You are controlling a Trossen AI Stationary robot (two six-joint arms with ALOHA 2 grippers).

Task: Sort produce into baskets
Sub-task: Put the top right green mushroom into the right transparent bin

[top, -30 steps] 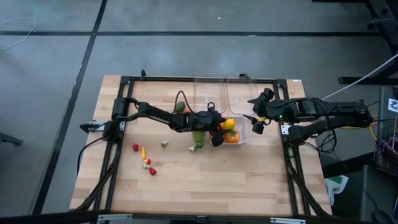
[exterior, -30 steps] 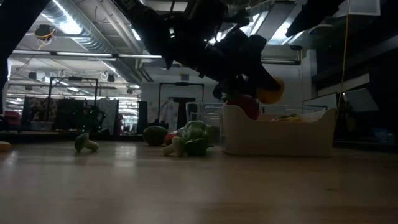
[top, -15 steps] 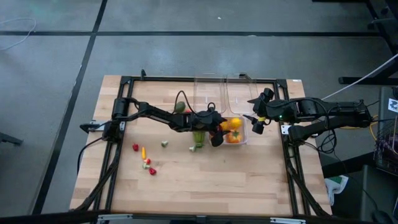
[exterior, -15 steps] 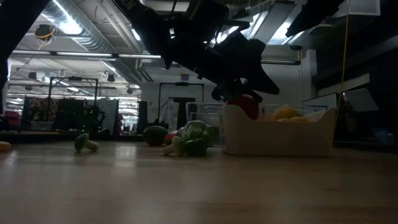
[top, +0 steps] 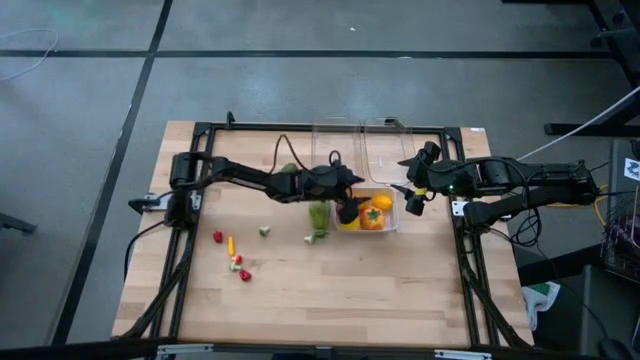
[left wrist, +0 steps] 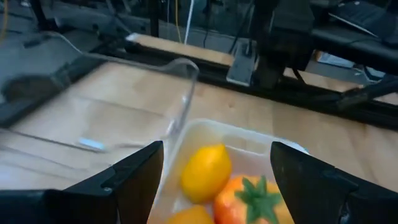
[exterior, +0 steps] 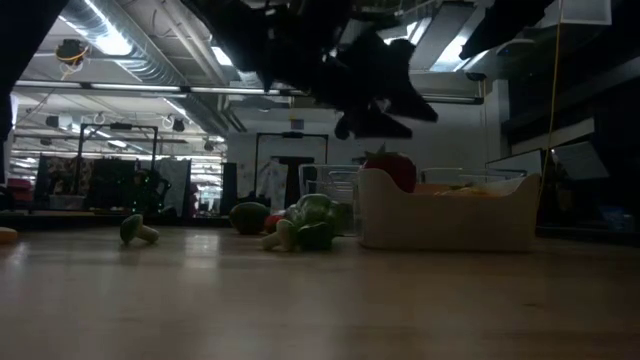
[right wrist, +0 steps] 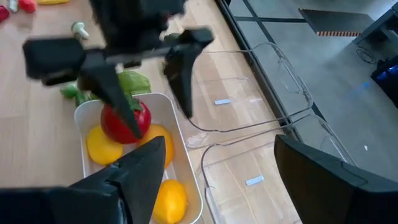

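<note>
My left gripper (top: 348, 207) is open and empty above the whitish tub (top: 391, 226); it also shows in the right wrist view (right wrist: 158, 121). In the tub lie a yellow lemon (left wrist: 205, 171), an orange piece with a green stalk (left wrist: 252, 202) and a red round piece (right wrist: 124, 121). My right gripper (top: 408, 198) is open and empty, held above the table just right of the tub. A long green ribbed piece (top: 318, 217) lies on the table beside the tub's left wall. Two clear tubs (top: 335, 150) (top: 385, 150) stand behind it.
Several small red, yellow and green bits (top: 232, 250) lie on the table's left half, with a small green-capped piece (top: 264, 231) nearer the middle. A dark green round piece (exterior: 250, 217) lies under the left arm. A black frame (top: 320, 127) runs round the table's edges.
My left gripper held a yellow lemon over the whitish tub, let it go, and the lemon has dropped in among the other pieces. The gripper has then risen, still open.
</note>
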